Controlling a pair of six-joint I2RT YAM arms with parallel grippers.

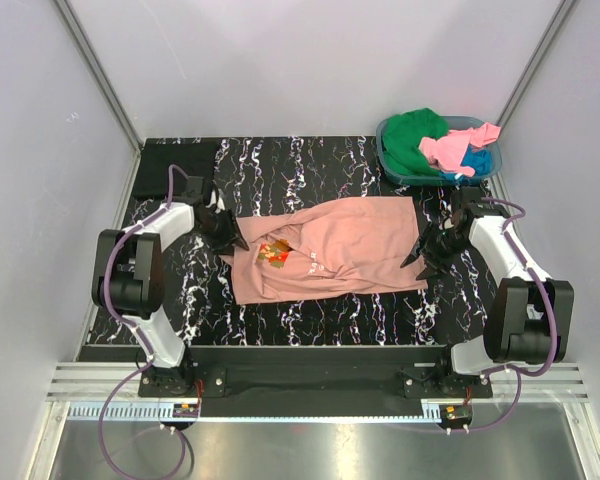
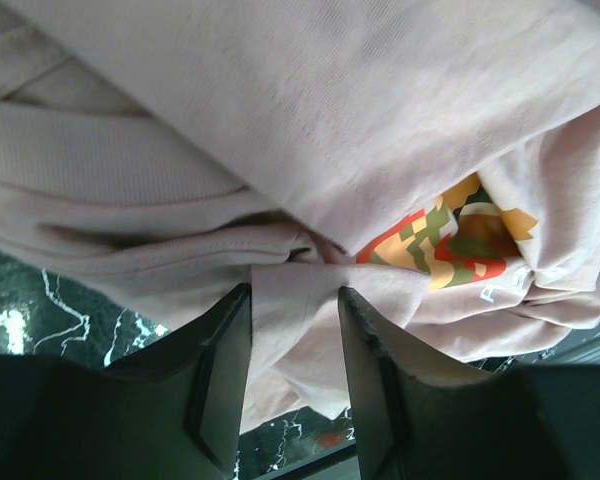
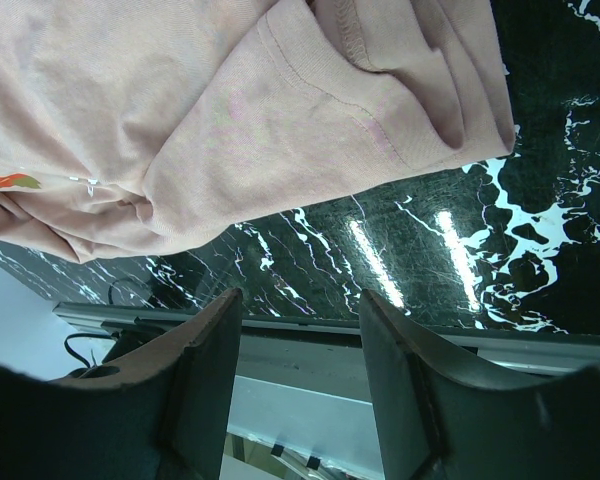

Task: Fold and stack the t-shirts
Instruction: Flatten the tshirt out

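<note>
The dusty salmon-pink t-shirt [image 1: 350, 245] lies partly folded mid-table, its colourful print [image 1: 273, 252] near its left edge. My left gripper [image 1: 238, 243] is at that left edge. In the left wrist view its jaws [image 2: 295, 292] stand apart with a fold of the pink shirt [image 2: 330, 120] between them, beside the print [image 2: 450, 235]. My right gripper [image 1: 417, 262] is open and empty just off the shirt's right edge. In the right wrist view its jaws [image 3: 300, 295] hang over bare table below the shirt's hem [image 3: 180, 120]. A black t-shirt [image 1: 175, 160] lies folded at the back left.
A teal basket [image 1: 382, 140] at the back right holds green [image 1: 412, 138], bright pink [image 1: 450, 150] and blue [image 1: 477, 160] t-shirts. The black marbled table [image 1: 310, 315] has bare surface in front of the pink shirt. Walls close in on both sides.
</note>
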